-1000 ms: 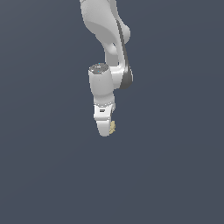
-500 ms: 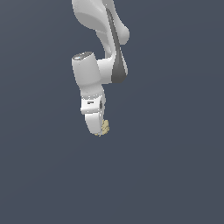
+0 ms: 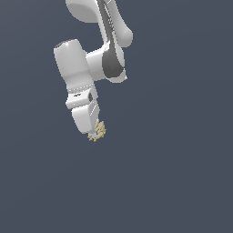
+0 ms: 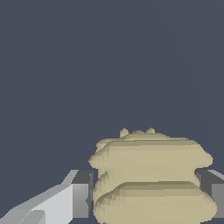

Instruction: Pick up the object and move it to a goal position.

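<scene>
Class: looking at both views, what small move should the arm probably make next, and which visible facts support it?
Probably keep carrying: the end effector is shut on the knobbly tan lump, a finger on either side, and no goal marker shows.

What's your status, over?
Gripper shut on the object, fingers pressing both its sides. Tan knobbly lump at the fingertips. Nothing visible in the way, plain grey all round.

Two cameras, one far off and one close

The exterior view is facing the arm's lower part from a distance; the wrist view is looking past the gripper (image 4: pixel 146 199), very near the tan lump (image 4: pixel 151 179), which both are sharing.
</scene>
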You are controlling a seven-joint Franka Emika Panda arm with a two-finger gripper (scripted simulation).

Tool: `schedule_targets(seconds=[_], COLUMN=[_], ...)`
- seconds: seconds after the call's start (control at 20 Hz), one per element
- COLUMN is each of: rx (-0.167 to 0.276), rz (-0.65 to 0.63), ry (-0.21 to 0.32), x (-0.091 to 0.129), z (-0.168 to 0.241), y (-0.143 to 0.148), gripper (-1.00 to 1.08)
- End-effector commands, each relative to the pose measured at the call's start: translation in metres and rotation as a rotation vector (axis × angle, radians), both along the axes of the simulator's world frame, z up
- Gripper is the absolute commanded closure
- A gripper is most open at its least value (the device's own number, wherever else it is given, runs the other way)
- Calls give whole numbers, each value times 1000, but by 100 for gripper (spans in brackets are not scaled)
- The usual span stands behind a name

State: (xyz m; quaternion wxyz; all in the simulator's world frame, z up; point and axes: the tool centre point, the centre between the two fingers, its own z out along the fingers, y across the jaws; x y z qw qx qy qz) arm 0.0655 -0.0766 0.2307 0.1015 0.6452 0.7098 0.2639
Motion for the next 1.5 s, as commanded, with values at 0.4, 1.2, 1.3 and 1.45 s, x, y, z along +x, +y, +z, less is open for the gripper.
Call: schedule_targets(seconds=[0.4, 1.2, 1.3, 1.45], rx=[63, 178, 190, 206], rz=[94, 262, 280, 303], ry=[-175, -477, -508, -544], x=[23, 43, 44, 45], z=[71, 194, 206, 221], y=[-36, -107, -115, -124], gripper=[108, 108, 108, 108])
